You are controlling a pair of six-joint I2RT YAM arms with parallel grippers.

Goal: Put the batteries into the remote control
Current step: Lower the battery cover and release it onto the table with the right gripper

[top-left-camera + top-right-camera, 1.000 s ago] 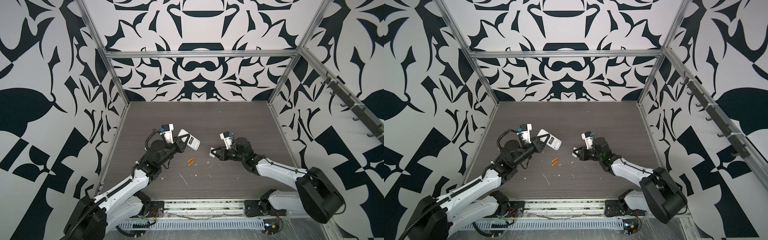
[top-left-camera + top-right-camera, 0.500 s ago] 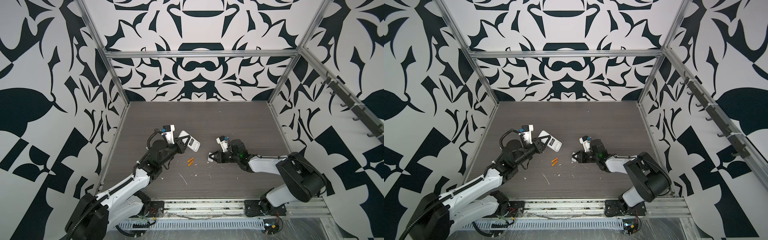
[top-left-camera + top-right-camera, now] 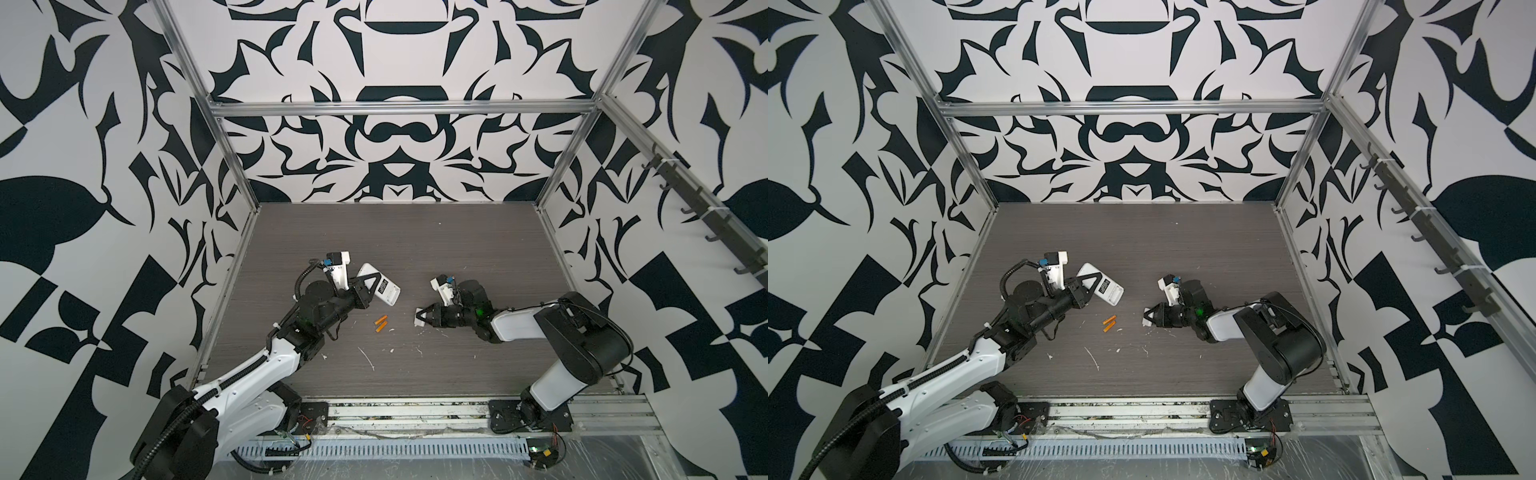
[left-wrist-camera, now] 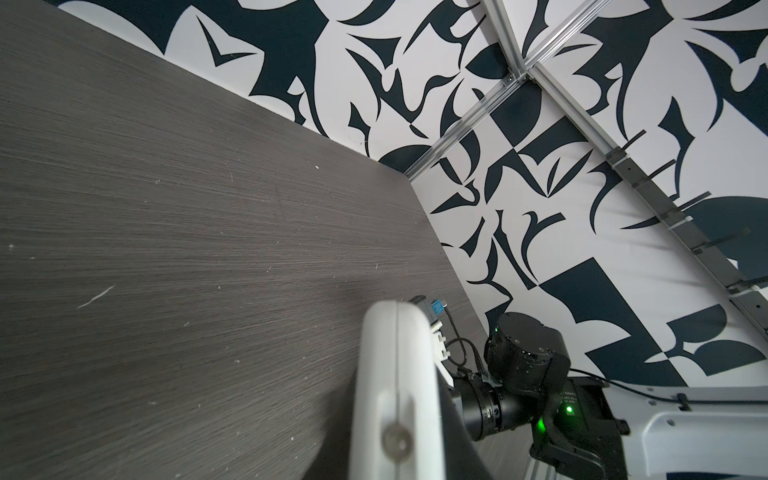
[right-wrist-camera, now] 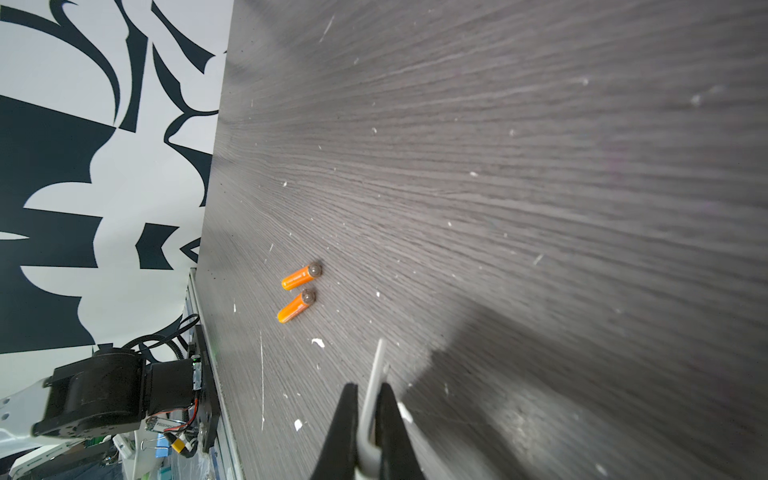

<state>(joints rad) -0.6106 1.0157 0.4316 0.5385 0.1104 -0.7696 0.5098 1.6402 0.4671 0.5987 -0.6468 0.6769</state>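
My left gripper is shut on the remote control, which it holds tilted above the table with its white back and dark label up. In the left wrist view the remote control shows edge-on, and it also shows in a top view. Two orange batteries lie side by side on the table between the arms, apart from both grippers. They show as the batteries in the right wrist view. My right gripper is low over the table to their right, shut on a thin white flat piece.
White flecks and a long white scratch dot the dark wood-grain table. Patterned walls with metal frame posts close in the left, back and right sides. A metal rail with both arm bases runs along the front edge.
My right gripper has sunk lower and a little to the left with the white piece, and the right arm's elbow has swung in to the left. The left arm and batteries have stayed still.
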